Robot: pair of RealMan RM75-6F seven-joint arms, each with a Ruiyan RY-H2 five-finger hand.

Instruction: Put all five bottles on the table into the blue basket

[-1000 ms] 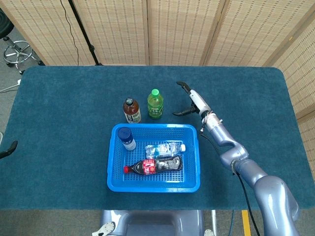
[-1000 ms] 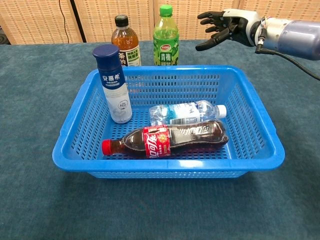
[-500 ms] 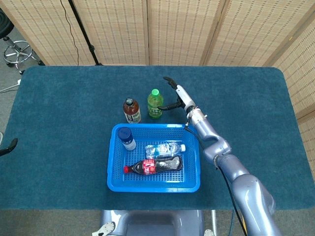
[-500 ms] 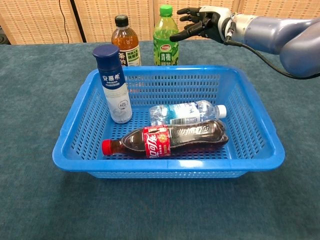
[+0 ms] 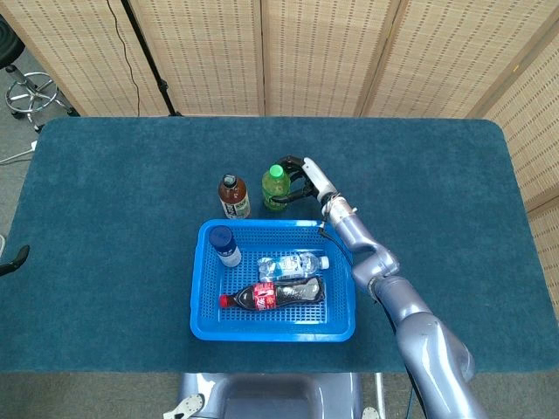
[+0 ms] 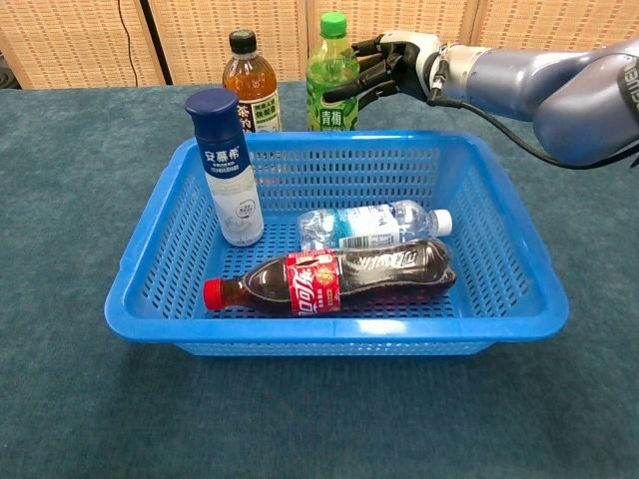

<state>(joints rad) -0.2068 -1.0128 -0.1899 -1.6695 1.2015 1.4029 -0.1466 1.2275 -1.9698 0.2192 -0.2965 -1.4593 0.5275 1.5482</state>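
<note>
The blue basket (image 5: 272, 331) (image 6: 499, 190) sits mid-table. In it a white bottle with a blue cap (image 5: 225, 246) (image 6: 228, 170) stands upright, and a clear water bottle (image 5: 293, 264) (image 6: 369, 225) and a cola bottle (image 5: 275, 295) (image 6: 339, 277) lie on their sides. Behind the basket a brown tea bottle (image 5: 233, 196) (image 6: 250, 85) and a green bottle (image 5: 276, 185) (image 6: 329, 70) stand on the table. My right hand (image 5: 301, 179) (image 6: 394, 62) grips the green bottle from its right side, fingers wrapped around its body. Only a dark sliver of my left hand (image 5: 13, 260) shows at the left edge.
Blue cloth covers the table (image 5: 105, 201). Woven screens (image 5: 323, 52) stand behind its far edge. My right forearm (image 5: 367, 257) (image 6: 539, 80) stretches over the basket's back right corner.
My right hand has swung left from open air beside the green bottle and closed its fingers around it. The bottles and basket have not moved.
</note>
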